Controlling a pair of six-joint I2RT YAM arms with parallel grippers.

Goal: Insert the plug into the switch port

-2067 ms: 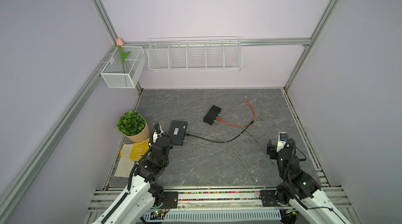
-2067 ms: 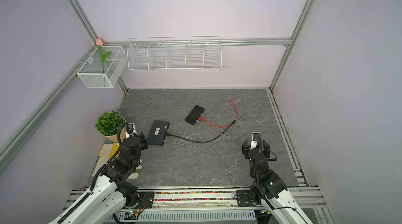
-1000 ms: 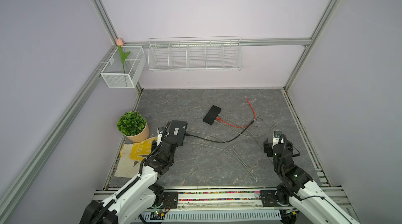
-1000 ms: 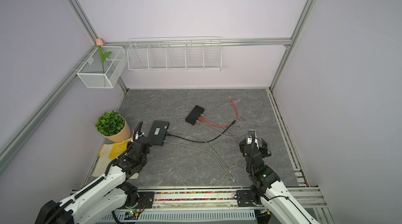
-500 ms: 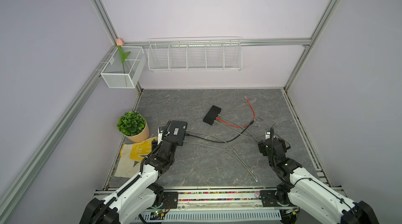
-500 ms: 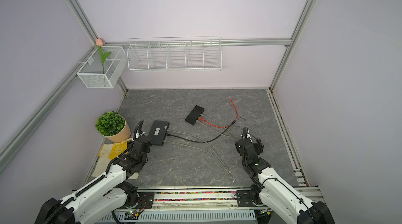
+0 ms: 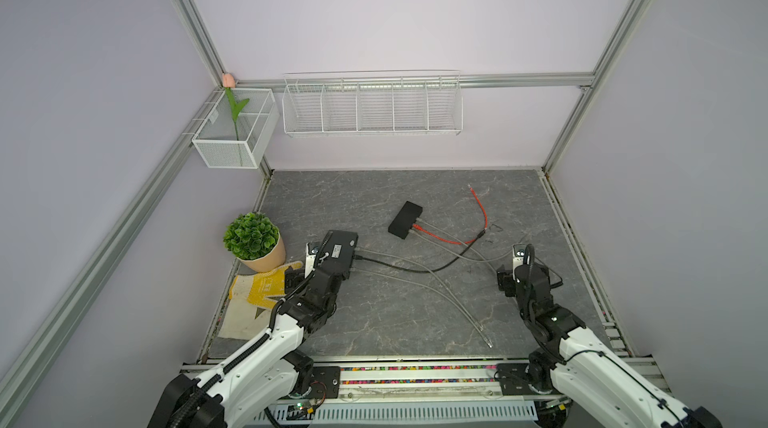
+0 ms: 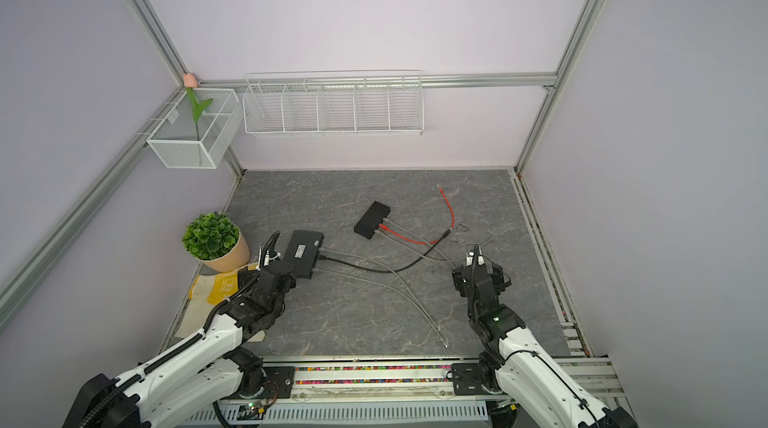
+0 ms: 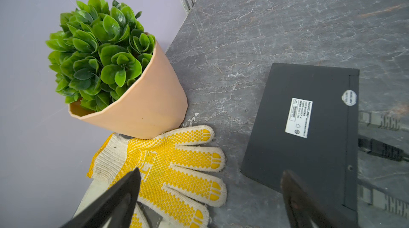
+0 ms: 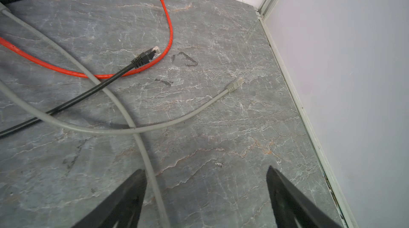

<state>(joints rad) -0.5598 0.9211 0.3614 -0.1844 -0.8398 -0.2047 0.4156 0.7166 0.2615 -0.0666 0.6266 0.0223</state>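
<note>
A black switch lies at the left of the table in both top views, label side up. Two grey cables and one black cable are plugged into its right side. My left gripper is open, one finger over the switch's near corner and the other over a glove. The black cable's free plug rests on a red cable. A grey plug lies loose near the right wall. My right gripper is open and empty above the table, a grey cable beside one finger.
A smaller black switch with grey and red cables sits mid-table. A potted plant and a yellow-dotted glove stand left of the near switch. Wire baskets hang on the back wall. The side wall is close on the right.
Both arms have shifted a little. My left gripper has reached the switch's near corner and its jaws are still open. The right gripper still hangs over the cables.
</note>
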